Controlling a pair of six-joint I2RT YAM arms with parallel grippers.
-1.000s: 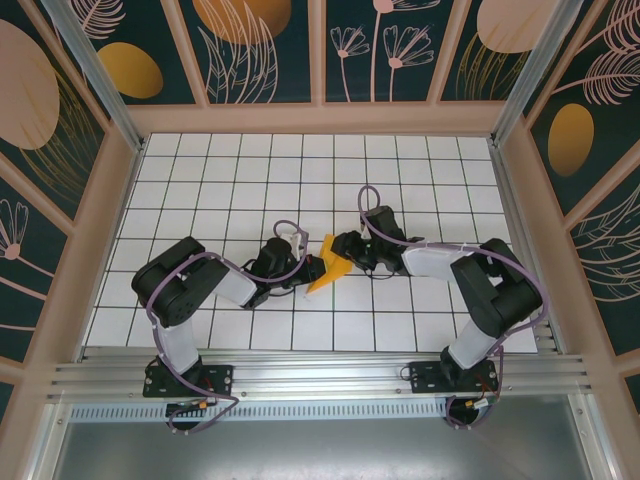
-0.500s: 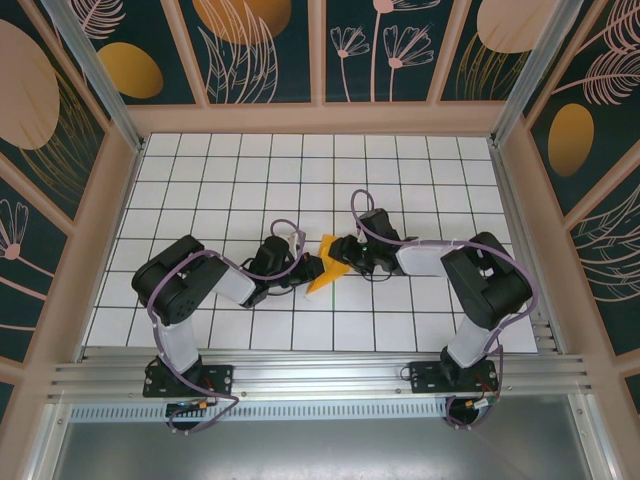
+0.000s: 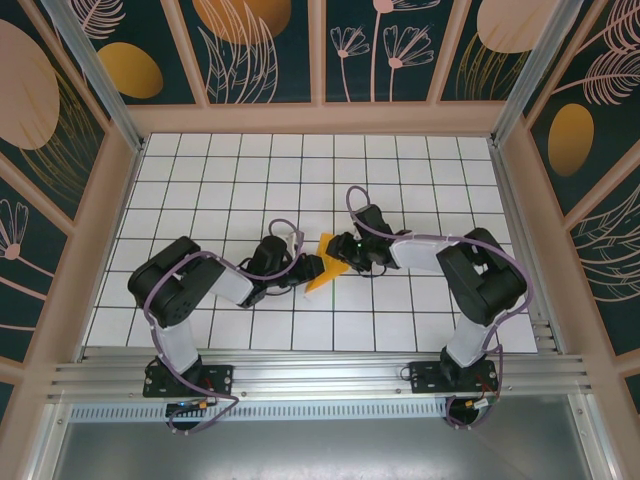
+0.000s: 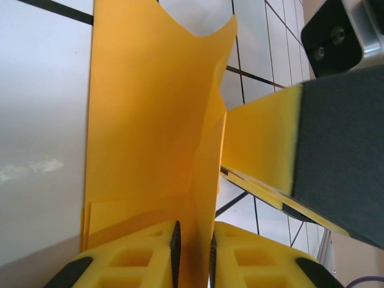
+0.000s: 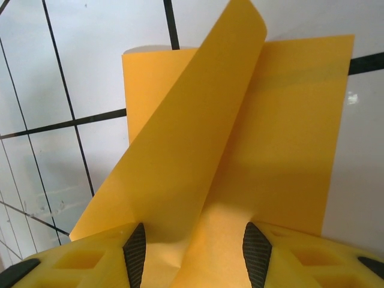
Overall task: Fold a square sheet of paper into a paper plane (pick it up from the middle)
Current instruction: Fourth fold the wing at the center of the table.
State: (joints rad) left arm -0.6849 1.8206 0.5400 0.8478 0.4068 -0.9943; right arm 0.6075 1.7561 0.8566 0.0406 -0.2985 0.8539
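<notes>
The square sheet of paper (image 3: 321, 268) is a folded orange-yellow wedge on the white grid table (image 3: 400, 170), between my two grippers. My left gripper (image 3: 303, 267) is partly open around its upright folded edge; in the left wrist view the paper (image 4: 144, 120) rises from the slightly parted jaws of that gripper (image 4: 193, 255). My right gripper (image 3: 341, 250) stands open at the paper's right side. In the right wrist view a curled flap and a flat layer of paper (image 5: 288, 120) lie between the spread jaws of the right gripper (image 5: 195, 255). A finished dart-shaped paper plane is out of view.
One of the right gripper's fingers (image 4: 342, 138) sits close beside the paper in the left wrist view. Wooden walls with patterned panels (image 3: 320, 50) enclose the table on three sides. A metal rail (image 3: 320, 375) with both arm bases runs along the near edge.
The right arm has lowered slightly so its open jaws now straddle the paper's right part. The left gripper has loosened its hold, and the paper has bunched up slightly.
</notes>
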